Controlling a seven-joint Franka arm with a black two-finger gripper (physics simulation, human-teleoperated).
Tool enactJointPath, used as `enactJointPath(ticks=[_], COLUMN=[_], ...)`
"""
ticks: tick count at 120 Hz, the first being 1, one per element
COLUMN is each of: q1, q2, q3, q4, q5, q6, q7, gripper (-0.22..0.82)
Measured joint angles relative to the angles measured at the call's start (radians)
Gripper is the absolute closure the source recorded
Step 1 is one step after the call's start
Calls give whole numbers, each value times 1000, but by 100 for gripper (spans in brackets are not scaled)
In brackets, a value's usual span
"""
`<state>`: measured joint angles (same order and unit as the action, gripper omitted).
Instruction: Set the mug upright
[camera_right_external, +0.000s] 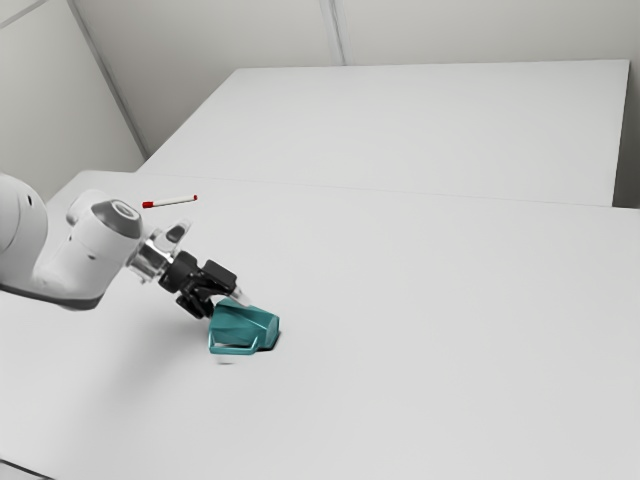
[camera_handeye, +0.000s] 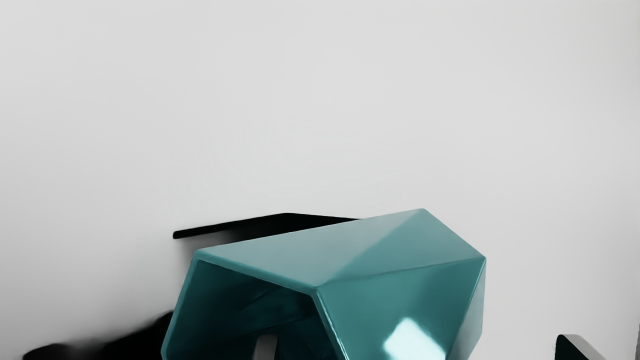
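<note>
Teal mug on its side, claw at it, fingers apart.
Mug is down on the white table, handle out along one side, mouth toward the exterior view's left. Arm comes in from that side of the mug; gripper is right at the mug's mouth end. Wrist view: one fingertip overlaps the mug's mouth, the other sits outside, apart from the mug wall. Not clamped on anything. Red-and-white marker lies well apart from the mug, beyond the gripper.
</note>
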<state>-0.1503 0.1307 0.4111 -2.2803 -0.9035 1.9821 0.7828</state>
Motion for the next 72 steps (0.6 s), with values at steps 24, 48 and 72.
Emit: enactJointPath(ticks=[24,48,72], q1=[16,31,43], q2=[-4,-11,-15], q3=[0,3,3], q4=[-15,-34,-50], q5=[-31,-38,-68], q6=[-13,-28,-42], q7=[27,50,78], gripper=[0,0,5])
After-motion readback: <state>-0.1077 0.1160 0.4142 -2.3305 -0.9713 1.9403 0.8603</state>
